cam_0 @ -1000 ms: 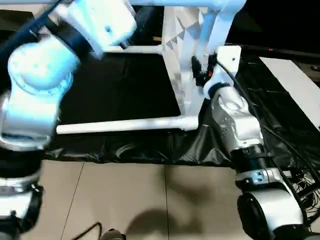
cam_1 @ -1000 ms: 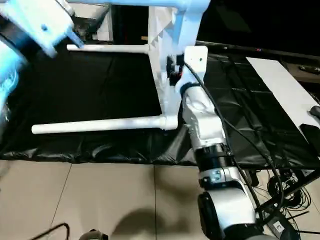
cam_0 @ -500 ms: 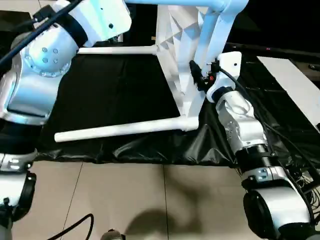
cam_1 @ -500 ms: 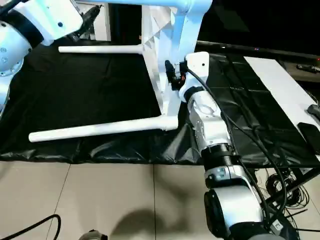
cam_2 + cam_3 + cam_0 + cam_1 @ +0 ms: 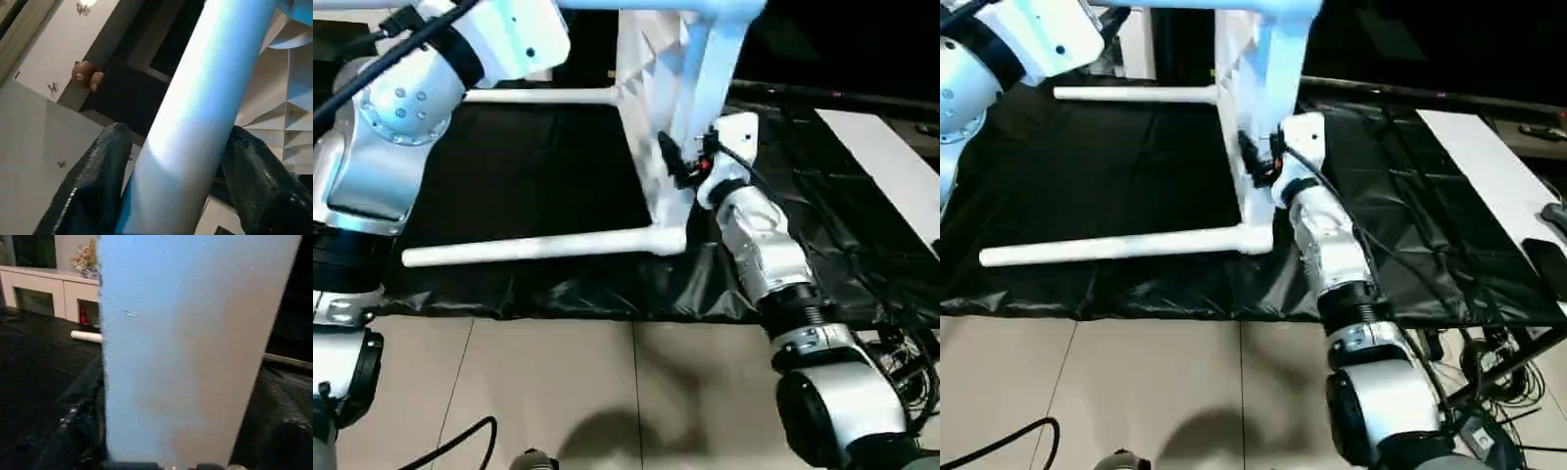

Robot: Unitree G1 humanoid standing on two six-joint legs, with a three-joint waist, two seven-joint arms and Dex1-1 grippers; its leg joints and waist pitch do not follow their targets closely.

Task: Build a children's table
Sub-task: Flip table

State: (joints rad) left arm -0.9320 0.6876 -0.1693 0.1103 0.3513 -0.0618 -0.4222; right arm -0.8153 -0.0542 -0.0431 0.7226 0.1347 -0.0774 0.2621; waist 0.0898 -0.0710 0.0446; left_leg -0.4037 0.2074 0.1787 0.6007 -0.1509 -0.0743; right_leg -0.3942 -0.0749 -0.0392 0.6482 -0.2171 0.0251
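left tool is straddling an upper tube leg while right tool is around the tabletop's edge, both seemingly bracing the white tabletop standing on edge on the black-covered table, lower legs jutting sideways, apparently for uprighting.

The white ribbed tabletop stands on its edge on black sheet; 2 white legs stick out sideways.
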